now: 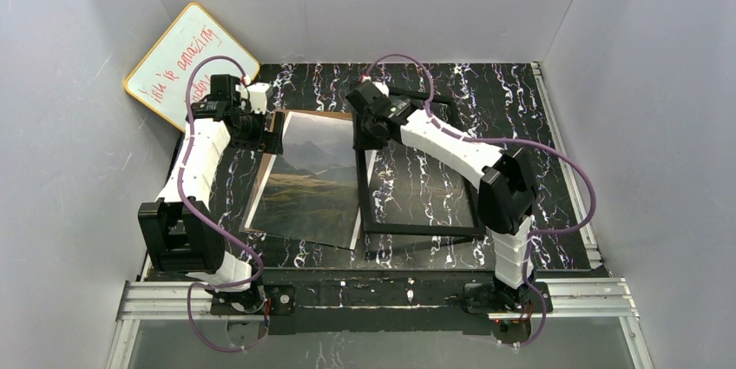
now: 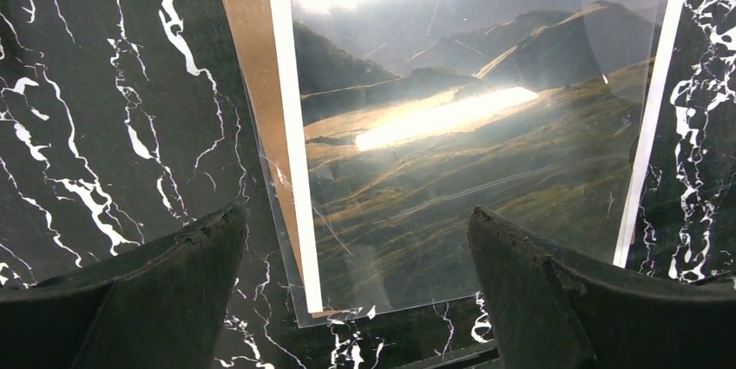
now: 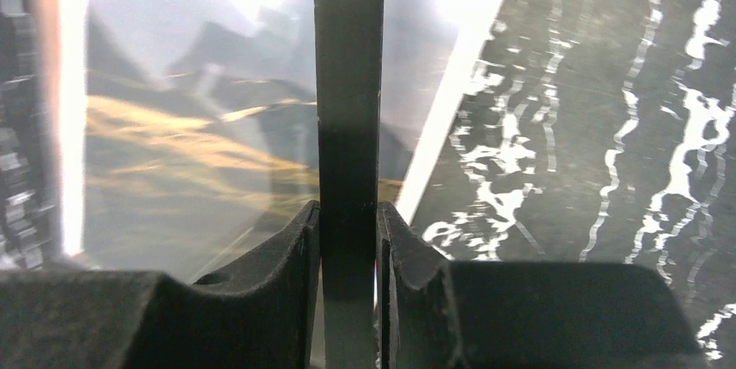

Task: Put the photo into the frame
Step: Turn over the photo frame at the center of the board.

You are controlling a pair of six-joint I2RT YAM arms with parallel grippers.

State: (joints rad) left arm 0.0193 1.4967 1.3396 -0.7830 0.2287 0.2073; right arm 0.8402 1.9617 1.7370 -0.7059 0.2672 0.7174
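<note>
**A:** Fingers (image 2: 165, 282) of the left gripper (image 2: 356, 217) stood wide apart and empty over the photo (image 1: 312, 182). The photo lay face up on the brown backing panel (image 2: 247, 56), left of centre.

**B:** Noted. Right gripper (image 3: 347, 213) was clamped tight on the frame (image 1: 418, 230) at its left rail. That rail overlapped the photo's right edge.

**A:** Step judged: bringing frame over photo. Photo not yet seated.

**B:** Next move probably called for carrying the rail leftward, kept square, with the left arm taking hold of the frame.
</note>
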